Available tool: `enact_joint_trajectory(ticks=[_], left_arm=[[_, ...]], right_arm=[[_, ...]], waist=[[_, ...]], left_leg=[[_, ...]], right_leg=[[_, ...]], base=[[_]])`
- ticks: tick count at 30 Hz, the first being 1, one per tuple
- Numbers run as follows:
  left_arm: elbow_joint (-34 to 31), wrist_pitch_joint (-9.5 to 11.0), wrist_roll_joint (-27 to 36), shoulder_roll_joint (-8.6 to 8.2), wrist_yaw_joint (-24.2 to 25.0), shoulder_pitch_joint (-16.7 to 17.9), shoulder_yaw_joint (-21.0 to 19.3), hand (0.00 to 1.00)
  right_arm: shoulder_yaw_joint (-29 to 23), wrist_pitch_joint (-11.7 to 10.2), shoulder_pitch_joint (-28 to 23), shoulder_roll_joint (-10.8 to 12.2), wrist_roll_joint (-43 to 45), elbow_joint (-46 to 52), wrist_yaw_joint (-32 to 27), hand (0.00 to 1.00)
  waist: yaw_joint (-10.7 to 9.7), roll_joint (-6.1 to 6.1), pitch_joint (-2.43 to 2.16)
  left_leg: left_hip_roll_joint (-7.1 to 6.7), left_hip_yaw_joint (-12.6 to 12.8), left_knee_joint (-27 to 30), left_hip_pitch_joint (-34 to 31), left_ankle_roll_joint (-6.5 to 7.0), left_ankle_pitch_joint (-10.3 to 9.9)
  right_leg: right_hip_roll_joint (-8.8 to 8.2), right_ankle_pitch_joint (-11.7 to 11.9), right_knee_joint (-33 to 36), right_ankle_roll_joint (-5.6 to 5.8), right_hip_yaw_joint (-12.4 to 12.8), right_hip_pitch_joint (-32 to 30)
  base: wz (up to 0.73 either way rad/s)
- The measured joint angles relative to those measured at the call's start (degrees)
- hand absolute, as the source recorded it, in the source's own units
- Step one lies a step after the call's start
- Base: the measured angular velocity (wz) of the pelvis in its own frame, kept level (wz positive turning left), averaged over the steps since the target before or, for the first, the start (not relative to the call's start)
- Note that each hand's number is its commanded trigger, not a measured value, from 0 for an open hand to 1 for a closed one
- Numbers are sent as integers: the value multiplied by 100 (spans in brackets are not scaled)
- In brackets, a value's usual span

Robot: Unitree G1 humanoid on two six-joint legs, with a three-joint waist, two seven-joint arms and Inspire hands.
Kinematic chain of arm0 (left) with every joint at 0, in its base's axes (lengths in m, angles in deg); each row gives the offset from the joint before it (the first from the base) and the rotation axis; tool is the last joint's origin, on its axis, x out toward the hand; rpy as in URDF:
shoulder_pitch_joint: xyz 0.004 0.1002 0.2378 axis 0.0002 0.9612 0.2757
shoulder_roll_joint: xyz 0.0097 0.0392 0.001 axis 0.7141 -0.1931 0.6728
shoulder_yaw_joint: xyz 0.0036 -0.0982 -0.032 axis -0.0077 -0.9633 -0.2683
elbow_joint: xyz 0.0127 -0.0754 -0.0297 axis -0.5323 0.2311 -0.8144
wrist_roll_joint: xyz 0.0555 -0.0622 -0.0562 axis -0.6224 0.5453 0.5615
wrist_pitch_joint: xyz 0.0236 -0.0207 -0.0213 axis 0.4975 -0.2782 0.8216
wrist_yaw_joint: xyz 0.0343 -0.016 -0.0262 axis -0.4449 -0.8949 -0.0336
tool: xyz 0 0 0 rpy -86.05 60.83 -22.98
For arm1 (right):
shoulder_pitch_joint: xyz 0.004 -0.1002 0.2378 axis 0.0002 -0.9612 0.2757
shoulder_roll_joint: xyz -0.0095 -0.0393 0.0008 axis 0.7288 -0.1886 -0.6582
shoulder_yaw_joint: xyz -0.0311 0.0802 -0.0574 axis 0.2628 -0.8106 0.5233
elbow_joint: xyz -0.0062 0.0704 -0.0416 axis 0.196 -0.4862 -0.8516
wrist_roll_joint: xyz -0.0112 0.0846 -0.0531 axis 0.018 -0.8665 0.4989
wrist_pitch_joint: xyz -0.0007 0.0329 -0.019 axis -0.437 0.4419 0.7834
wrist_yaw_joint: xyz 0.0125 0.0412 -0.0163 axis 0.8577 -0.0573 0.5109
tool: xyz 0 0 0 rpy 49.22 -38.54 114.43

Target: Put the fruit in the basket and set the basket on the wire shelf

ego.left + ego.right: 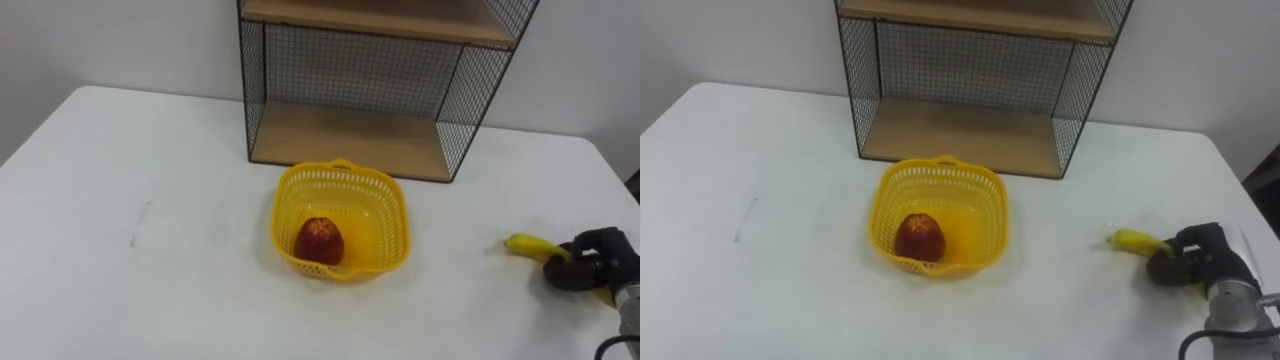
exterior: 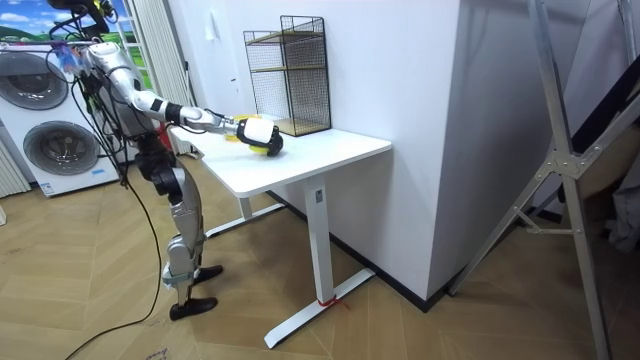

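From above, the eye views take in the yellow basket (image 1: 400, 225) at the middle of the table (image 1: 150, 200). A red fruit (image 1: 319, 240) lies inside it, toward the basket's 7 o'clock side. At the basket's 12 o'clock stands the shelf (image 1: 350, 135), a black wire frame with wooden boards. Its lower board is bare and sits just beyond the basket's rim.

At about 4 o'clock from the basket, well apart from it, is the banana (image 1: 528, 245). Its free end points to 9 o'clock, and its middle is inside the right hand (image 1: 592, 262), with the other end showing past it. The dark fingers are closing round the banana. I cannot tell from here whether the banana touches the tabletop.

The room view adds the robot's stance. It stands upright at the table's end on the room view's left, with its right arm stretched out level over the top. The hand and the yellow banana are down low, and the shelf is at the far edge by the wall.

The tabletop is plain white with a faint grey mark at the basket's 9 o'clock. It rests on a white frame with a single leg at each end. The floor (image 2: 420, 330) is wood-patterned. A washing machine (image 2: 50, 125) stands behind the robot. A white wall (image 2: 420, 120) and a grey metal stand (image 2: 560, 150) are on the room view's right.
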Motion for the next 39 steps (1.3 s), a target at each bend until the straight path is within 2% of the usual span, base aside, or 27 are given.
enact_joint_trajectory(ticks=[6,8,10,16,19,24,30,33,35,36,39], left_arm=[[57,8,1,1,0,-38,-4,0],[129,15,2,0,0,-47,-3,0],[163,18,-2,-3,0,-52,3,0],[162,19,-2,-57,0,-79,8,0],[165,9,3,-92,0,-50,18,0],[164,12,3,-167,-2,-28,97,0],[164,6,-3,-201,-2,13,94,0],[164,4,-2,-212,-2,31,100,0],[163,3,-2,-217,-2,42,102,0],[161,3,-2,-225,-3,39,100,0],[204,1,-3,-234,-11,72,103,0]], right_arm=[[-10,44,8,0,-674,81,36,100],[21,119,0,15,-987,226,71,100],[233,167,-96,35,-1530,554,162,100],[279,161,-286,491,-2866,1331,386,100],[499,162,-287,671,-3554,1606,530,100],[908,160,-286,728,-4332,1879,851,100],[901,160,-409,859,-5245,2095,1191,100],[903,160,-458,954,-5348,2204,1337,100],[904,160,-496,970,-5352,2346,1433,100],[932,160,-502,968,-5341,2423,1452,100],[1029,160,-502,967,-5357,2585,1492,100]], waist=[[30,-24,-5],[26,-21,-5],[31,1,14],[-14,133,40],[-12,171,26],[-21,228,26],[-35,216,25],[-48,229,17],[-72,245,-7],[-44,252,-47],[9,255,-51]], left_leg=[[30,131,-56,4,-3,-2],[75,209,-86,12,-2,-4],[91,264,-120,21,-11,-11],[82,279,-118,-4,-8,-22],[81,278,-134,2,-6,-21],[81,261,-140,-3,-5,-20],[76,222,-139,-16,-6,-21],[77,221,-120,-28,-6,-21],[78,211,-90,-79,-5,-21],[84,231,-90,-110,1,-16],[88,244,-92,-78,4,-12]], right_leg=[[0,-8,11,-6,105,-75],[-1,1,48,-13,150,-87],[-1,4,98,-16,219,-129],[-8,1,90,-13,248,-189],[-18,-4,88,-4,239,-182],[-23,-4,90,-4,155,-158],[-23,-5,89,-4,79,-95],[-23,-4,103,-4,81,-111],[-22,-4,108,-4,79,-128],[-22,-4,124,-4,100,-196],[-19,-2,140,-7,157,-197]], base=[[-11],[-16],[-18],[-2],[0],[8],[5],[0],[0],[-9],[-7]])
